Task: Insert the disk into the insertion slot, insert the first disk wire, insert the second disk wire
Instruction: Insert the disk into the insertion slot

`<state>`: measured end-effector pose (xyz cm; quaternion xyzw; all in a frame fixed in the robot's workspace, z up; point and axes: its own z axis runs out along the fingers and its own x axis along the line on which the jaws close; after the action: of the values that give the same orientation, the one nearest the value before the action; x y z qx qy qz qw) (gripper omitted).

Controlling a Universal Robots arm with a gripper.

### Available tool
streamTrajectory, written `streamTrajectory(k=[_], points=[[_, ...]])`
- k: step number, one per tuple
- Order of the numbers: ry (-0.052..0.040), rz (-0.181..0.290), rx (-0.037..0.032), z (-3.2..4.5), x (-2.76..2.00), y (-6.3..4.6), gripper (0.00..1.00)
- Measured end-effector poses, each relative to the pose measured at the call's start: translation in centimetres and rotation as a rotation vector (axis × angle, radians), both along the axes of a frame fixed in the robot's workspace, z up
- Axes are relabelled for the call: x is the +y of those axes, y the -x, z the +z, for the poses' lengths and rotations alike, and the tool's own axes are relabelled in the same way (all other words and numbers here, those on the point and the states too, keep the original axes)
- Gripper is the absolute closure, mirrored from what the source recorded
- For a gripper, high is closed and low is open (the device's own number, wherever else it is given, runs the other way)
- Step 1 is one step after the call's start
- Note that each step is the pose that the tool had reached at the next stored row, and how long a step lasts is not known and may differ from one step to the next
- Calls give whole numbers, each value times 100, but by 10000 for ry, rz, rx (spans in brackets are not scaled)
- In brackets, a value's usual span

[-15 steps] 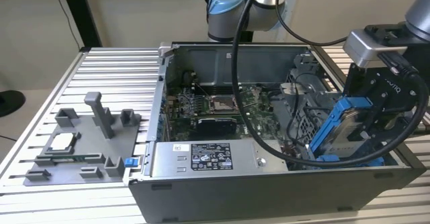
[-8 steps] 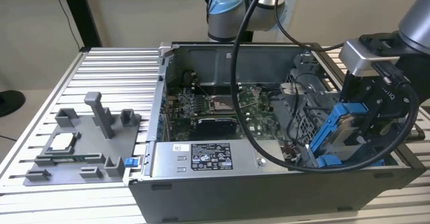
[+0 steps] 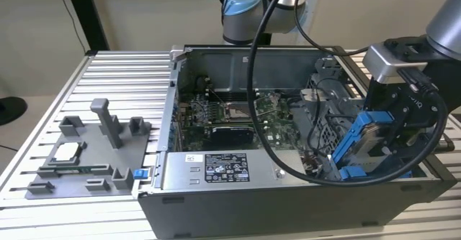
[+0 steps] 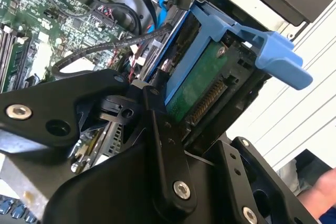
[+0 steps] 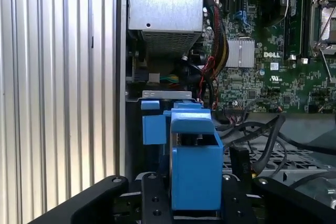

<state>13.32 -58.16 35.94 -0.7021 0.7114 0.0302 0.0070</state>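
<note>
The disk (image 3: 368, 136), a silver drive in a bright blue caddy, hangs tilted over the right end of the open computer case, with my gripper (image 3: 385, 135) shut on it. Its green circuit board (image 4: 202, 90) and the blue caddy tab (image 4: 283, 60) show in the second wrist view. In the first wrist view the caddy (image 5: 195, 169) stands between my black fingers (image 5: 153, 203). The disk's lower end is at the insertion slot (image 3: 353, 171), a grey perforated bay with blue fittings (image 5: 154, 128). Black cables (image 4: 100, 45) lie loose beside the bay; which are the disk wires I cannot tell.
The grey labelled power supply box (image 3: 223, 170) fills the case's near side, with the motherboard (image 3: 238, 113) behind it. A grey fixture (image 3: 86, 159) with small parts sits at the exterior view's left on the ribbed table (image 3: 122, 83). The arm's black cable (image 3: 263, 137) loops over the case. A person's hand (image 4: 321, 192) is nearby.
</note>
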Motion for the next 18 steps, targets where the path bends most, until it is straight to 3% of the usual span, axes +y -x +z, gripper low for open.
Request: streamTrajectory(k=[1, 4, 11, 14, 18], points=[[0, 0, -1, 0, 0, 0, 0], [1, -3, 5, 18, -1, 0, 0], [-12, -32, 18, 268, 0, 1, 0], [-17, -31, 18, 301, 12, 18, 0], [-17, -33, 17, 303, 74, 93, 0]])
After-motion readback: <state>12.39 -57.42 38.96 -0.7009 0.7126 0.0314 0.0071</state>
